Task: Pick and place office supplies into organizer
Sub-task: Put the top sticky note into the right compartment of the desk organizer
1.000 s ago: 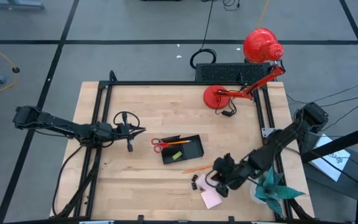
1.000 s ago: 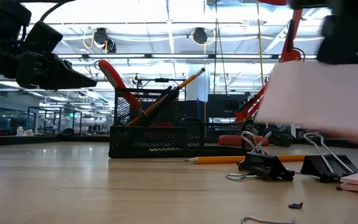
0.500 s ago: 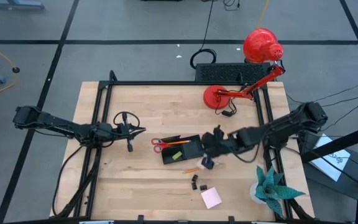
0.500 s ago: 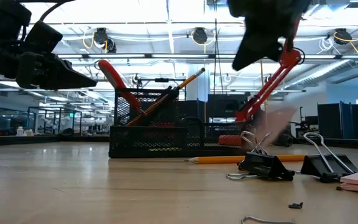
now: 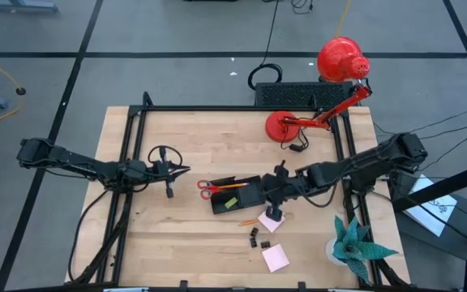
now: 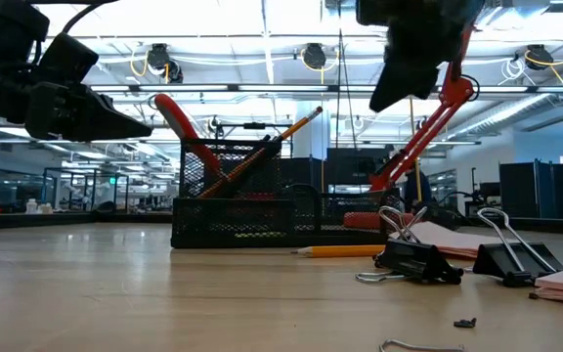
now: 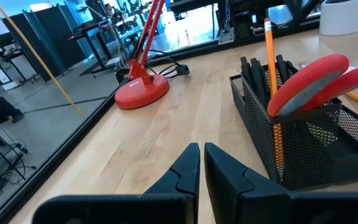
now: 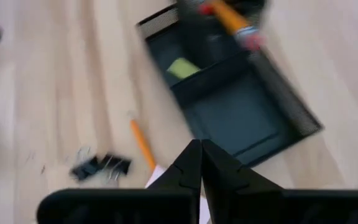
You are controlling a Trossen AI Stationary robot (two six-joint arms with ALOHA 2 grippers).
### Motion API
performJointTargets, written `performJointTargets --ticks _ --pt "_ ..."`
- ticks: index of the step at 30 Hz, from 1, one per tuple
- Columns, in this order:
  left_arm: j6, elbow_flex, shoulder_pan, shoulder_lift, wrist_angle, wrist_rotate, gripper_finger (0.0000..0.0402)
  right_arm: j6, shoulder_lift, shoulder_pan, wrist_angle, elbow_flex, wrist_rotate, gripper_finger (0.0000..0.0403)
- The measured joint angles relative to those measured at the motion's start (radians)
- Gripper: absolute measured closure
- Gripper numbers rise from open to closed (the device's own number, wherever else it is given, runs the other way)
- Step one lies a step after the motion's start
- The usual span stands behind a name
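The organizer (image 5: 237,194) is sitting near the middle of the table (image 5: 185,142). Scissors (image 5: 207,188) and a pencil (image 5: 230,186) are standing in its left end, with a small note (image 5: 231,203) lying in a compartment beside them. Just right of the organizer a sheet (image 5: 271,221) is lying on the table, touching a second pencil (image 5: 258,220). Clips (image 5: 255,237) and a sticky-note pad (image 5: 276,258) are lying farther toward the front edge. A lamp (image 5: 286,126) is standing behind the organizer, and a paper plant (image 5: 355,247) is sitting at the front right.

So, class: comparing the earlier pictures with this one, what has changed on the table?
The right gripper swung from the near pink pad up to the organizer, and a pink sheet it carried now lies beside the organizer. The left gripper, scissors and binder clips stayed put.
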Motion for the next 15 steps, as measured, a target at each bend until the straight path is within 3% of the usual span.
performJointTargets --ticks 7,15 --pt "-0.010 0.000 0.000 0.000 0.000 0.000 0.0371 -0.173 0.000 0.109 -0.007 -0.014 -0.024 0.0391" --pt "-0.010 0.000 0.000 0.000 0.000 0.000 0.0371 -0.159 0.000 0.287 -0.066 -0.096 0.229 0.0401"
